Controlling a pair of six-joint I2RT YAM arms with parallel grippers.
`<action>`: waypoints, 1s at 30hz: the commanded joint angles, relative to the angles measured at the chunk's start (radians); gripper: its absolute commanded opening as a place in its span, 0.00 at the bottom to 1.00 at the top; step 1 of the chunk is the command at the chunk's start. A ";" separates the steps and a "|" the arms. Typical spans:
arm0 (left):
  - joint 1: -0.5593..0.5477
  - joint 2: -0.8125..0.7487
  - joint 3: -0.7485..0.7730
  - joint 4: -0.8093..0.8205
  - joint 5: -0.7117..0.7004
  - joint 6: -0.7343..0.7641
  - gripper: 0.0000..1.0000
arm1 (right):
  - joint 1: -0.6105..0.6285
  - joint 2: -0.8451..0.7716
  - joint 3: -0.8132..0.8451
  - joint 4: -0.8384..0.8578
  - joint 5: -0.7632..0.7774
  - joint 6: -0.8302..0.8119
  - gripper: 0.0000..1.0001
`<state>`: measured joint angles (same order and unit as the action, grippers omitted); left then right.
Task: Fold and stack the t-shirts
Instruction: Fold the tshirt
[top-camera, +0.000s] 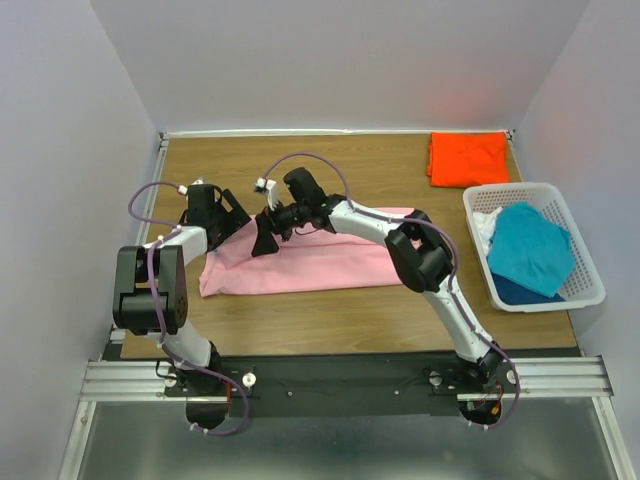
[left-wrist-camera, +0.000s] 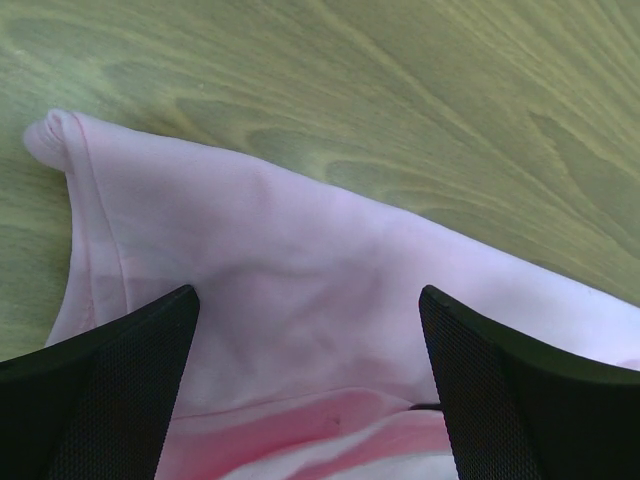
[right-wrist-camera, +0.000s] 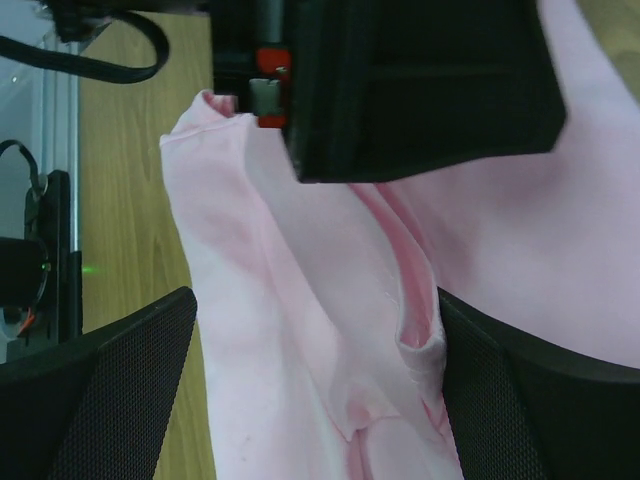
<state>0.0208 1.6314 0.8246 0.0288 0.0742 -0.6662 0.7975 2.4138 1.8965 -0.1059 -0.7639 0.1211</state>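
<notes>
A light pink t-shirt (top-camera: 310, 262) lies partly folded in the middle of the table. Both grippers hover over its far left corner. My left gripper (top-camera: 232, 215) stands open, its fingers (left-wrist-camera: 110, 400) straddling pink cloth (left-wrist-camera: 300, 250) near a rolled corner. Just right of it, my right gripper (top-camera: 268, 235) is also open over the pink shirt (right-wrist-camera: 300, 330). A raised fold rests against its right finger (right-wrist-camera: 520, 400). The left gripper's black body (right-wrist-camera: 420, 80) fills the top of the right wrist view. A folded orange t-shirt (top-camera: 467, 158) lies at the back right. A teal t-shirt (top-camera: 530, 248) sits in the basket.
The white lattice basket (top-camera: 590, 285) stands at the right edge and also holds a white cloth (top-camera: 487, 225). Bare wood shows in front of the pink shirt and along the back left. Walls close in the table on three sides.
</notes>
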 joint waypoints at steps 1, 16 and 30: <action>0.011 0.019 -0.007 0.020 0.045 0.016 0.98 | 0.020 -0.007 -0.017 -0.005 -0.071 -0.054 1.00; 0.021 -0.044 -0.036 -0.004 -0.010 0.024 0.98 | 0.083 -0.274 -0.394 -0.017 -0.006 -0.227 1.00; -0.002 -0.188 -0.064 -0.036 -0.014 0.014 0.98 | 0.045 -0.616 -0.652 -0.011 0.635 0.130 1.00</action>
<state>0.0299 1.5253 0.7788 0.0093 0.0841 -0.6579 0.8875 1.8748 1.3022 -0.1188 -0.4133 0.0696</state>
